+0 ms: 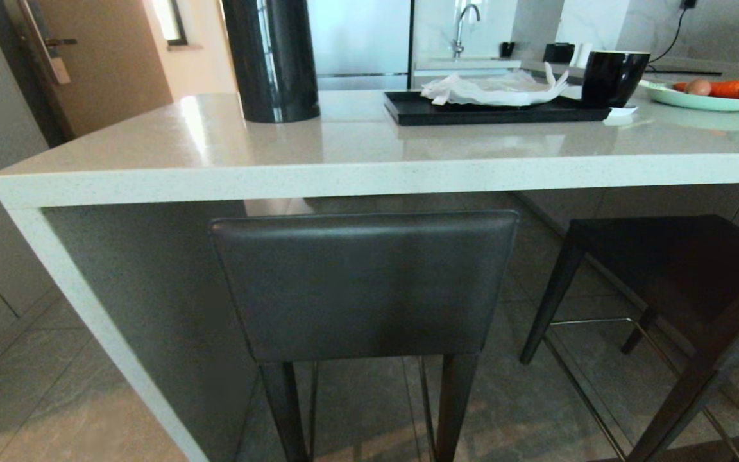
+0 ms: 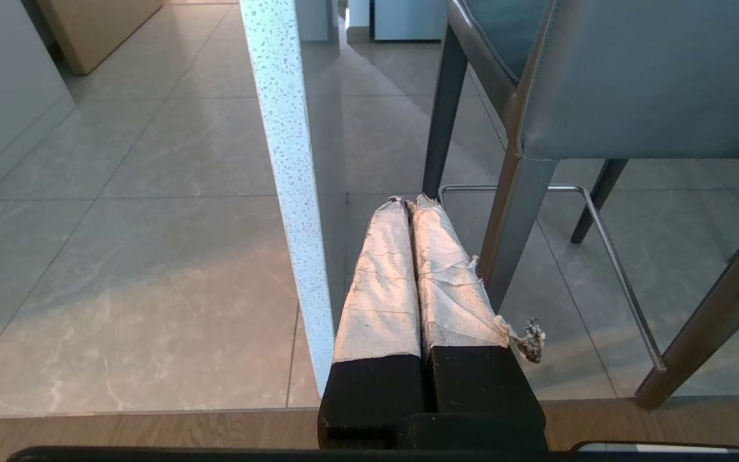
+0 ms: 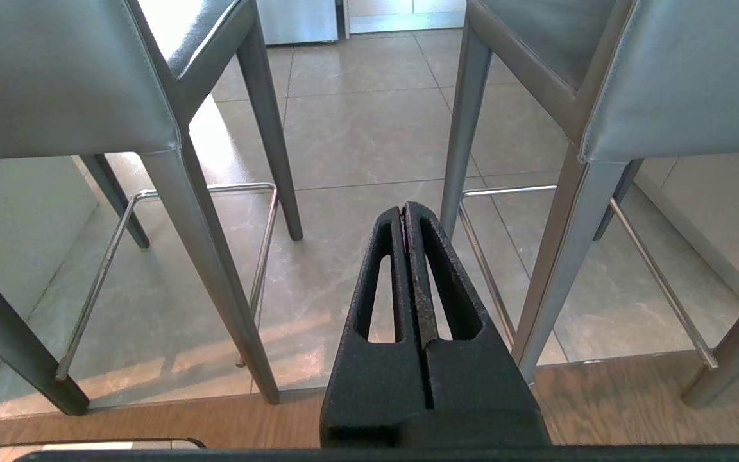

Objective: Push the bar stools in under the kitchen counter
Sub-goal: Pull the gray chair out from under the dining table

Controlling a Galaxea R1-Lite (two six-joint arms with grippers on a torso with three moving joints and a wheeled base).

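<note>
**Two stools at the counter, both grippers closed and empty**

The long, glossy off-white speckled stone kitchen counter (image 1: 356,173) runs left to right across the head view, its matching slab end panel (image 1: 87,301) dropping to the floor at the robot's left. The nearer dark grey leather-backed bar stool (image 1: 364,285) stands with its backrest facing the robot, seat pointing under the counter; the backrest top sits just below the counter edge, and its seat is hidden behind the backrest. The second matching bar stool (image 1: 671,282) stands to the right, turned at an angle, its flat dark seat visible and its right side cut off by the frame.

The left gripper (image 2: 407,204), with pale tape-wrapped fingers, has its jaws pressed together, holding nothing. The end panel's edge lies just beside it on one side; a stool leg and thin chrome footrest bar (image 2: 607,250) on the other.

The right gripper (image 3: 405,208), black with slotted fingers, is likewise closed and empty. It points at the tiled floor gap between the two stools, whose legs flank the jaws on either side.

Neither arm shows in the head view.
</note>
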